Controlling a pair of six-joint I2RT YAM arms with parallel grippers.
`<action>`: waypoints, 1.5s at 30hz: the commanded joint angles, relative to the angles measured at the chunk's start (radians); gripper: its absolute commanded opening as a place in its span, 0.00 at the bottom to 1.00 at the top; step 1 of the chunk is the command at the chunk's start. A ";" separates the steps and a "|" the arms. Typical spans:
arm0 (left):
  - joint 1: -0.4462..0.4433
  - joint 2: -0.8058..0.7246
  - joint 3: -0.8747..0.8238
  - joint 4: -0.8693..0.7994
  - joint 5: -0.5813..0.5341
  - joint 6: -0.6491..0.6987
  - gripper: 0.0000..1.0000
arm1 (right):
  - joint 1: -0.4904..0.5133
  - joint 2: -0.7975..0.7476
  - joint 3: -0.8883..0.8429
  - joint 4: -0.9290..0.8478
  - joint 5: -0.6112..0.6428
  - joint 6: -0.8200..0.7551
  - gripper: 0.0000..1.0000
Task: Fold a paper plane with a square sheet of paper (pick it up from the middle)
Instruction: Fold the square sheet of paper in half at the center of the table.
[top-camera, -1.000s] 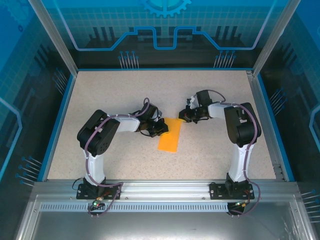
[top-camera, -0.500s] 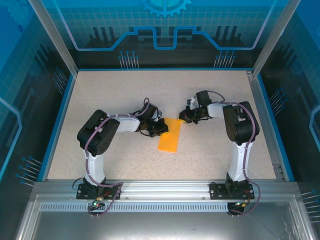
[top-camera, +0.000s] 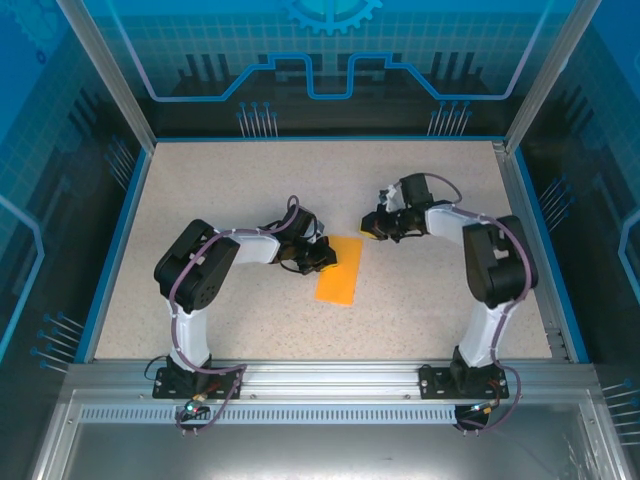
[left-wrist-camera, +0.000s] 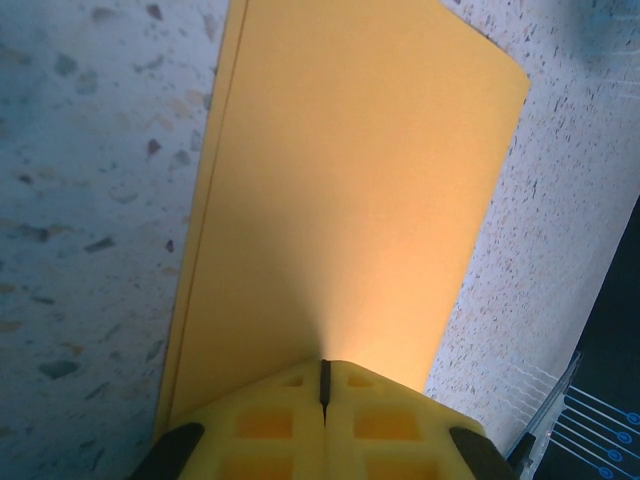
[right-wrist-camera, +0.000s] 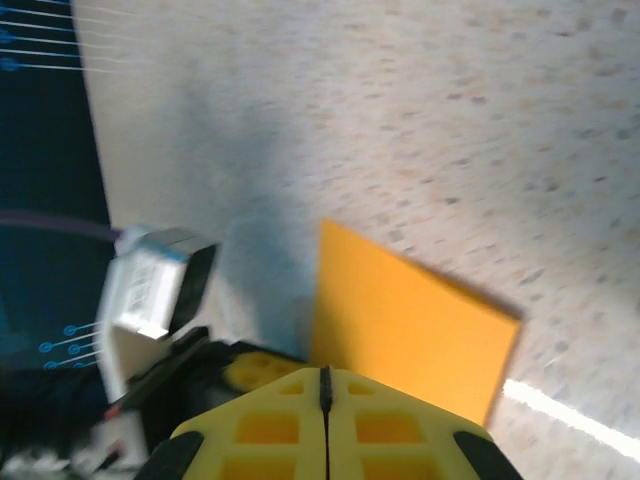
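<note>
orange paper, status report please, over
Left gripper shut, tips on the orange paper. Right gripper shut, by its far corner. Paper folded narrow, flat on table. Nothing blocking.

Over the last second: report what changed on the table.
The right arm swung its elbow outward to the right, and the shut right gripper drew slightly away from the far corner of the orange paper. Nothing was gripped or released. The left gripper stayed shut at the paper's left edge; the paper lay unmoved.

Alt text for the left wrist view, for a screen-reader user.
A folded orange paper rectangle lies flat on the speckled table, stretching away from the camera. The left arm's yellow claw, shut, sits over its near end at bottom centre.
</note>
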 joint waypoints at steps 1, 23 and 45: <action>0.001 -0.003 -0.001 -0.079 -0.003 0.013 0.02 | 0.054 -0.102 -0.108 -0.005 0.011 -0.011 0.05; 0.000 -0.011 0.005 -0.099 -0.004 0.023 0.03 | 0.313 -0.168 -0.491 0.239 0.072 0.103 0.04; 0.022 -0.315 -0.088 -0.134 -0.222 -0.027 0.35 | 0.245 -0.148 -0.270 -0.281 0.160 -0.342 0.08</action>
